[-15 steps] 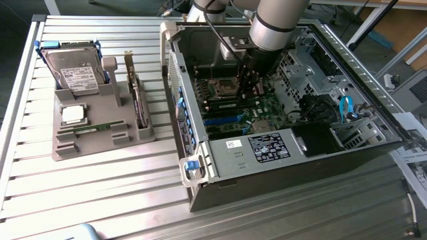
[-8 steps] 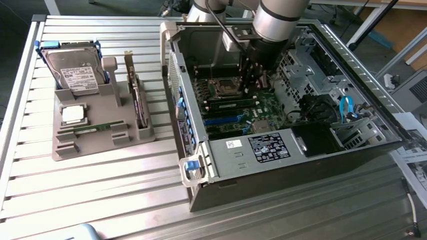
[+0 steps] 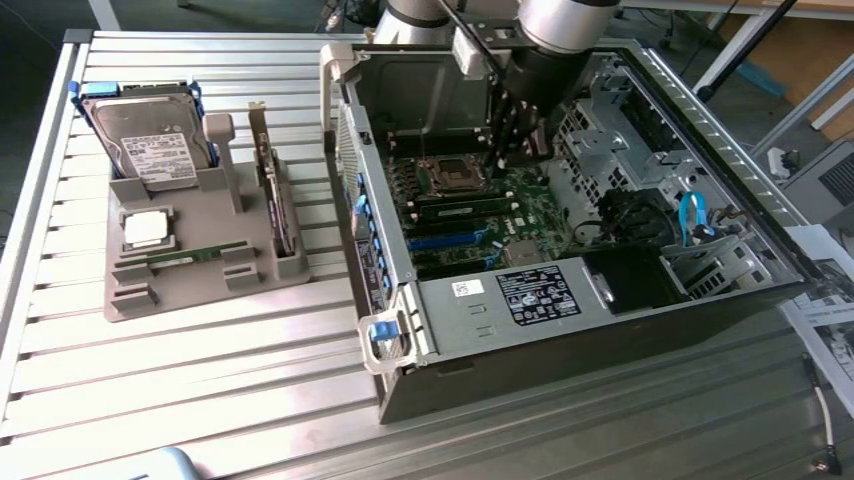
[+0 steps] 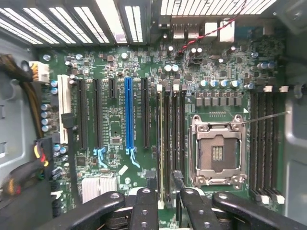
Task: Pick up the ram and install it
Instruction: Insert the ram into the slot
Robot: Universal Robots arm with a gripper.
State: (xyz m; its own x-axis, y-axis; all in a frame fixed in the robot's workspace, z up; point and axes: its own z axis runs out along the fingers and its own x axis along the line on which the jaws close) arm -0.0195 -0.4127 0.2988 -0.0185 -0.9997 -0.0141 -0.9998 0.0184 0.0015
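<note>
End effector (image 3: 518, 152) (image 4: 164, 185) status: open, with nothing carried. It hangs inside the open computer case (image 3: 400, 330), just above the motherboard (image 4: 115, 129). In the wrist view the black fingers (image 4: 146, 206) stand apart on either side of one long memory slot.

Ram (image 3: 463, 208) (image 4: 161, 143) location: it stands on edge in that slot, just beside the empty processor socket (image 4: 216, 151), between the socket and the blue expansion slot (image 4: 128, 115). The ram's near end lies between the two fingertips; whether either finger touches it cannot be told.

Tabletop (image 3: 200, 390) layout, exterior view:
- The case lies on its side with the panel off, towards the exterior view's right.
- A grey parts holder (image 3: 200, 295) sits close beside the case, towards the exterior view's left.
- The holder carries a hard drive (image 3: 147, 135), a square silver processor chip (image 3: 147, 228) and a dark expansion card (image 3: 274, 200) standing on edge.
- A second thin green strip (image 3: 184, 257) lies in a groove of the holder, just beside the processor chip.
</note>
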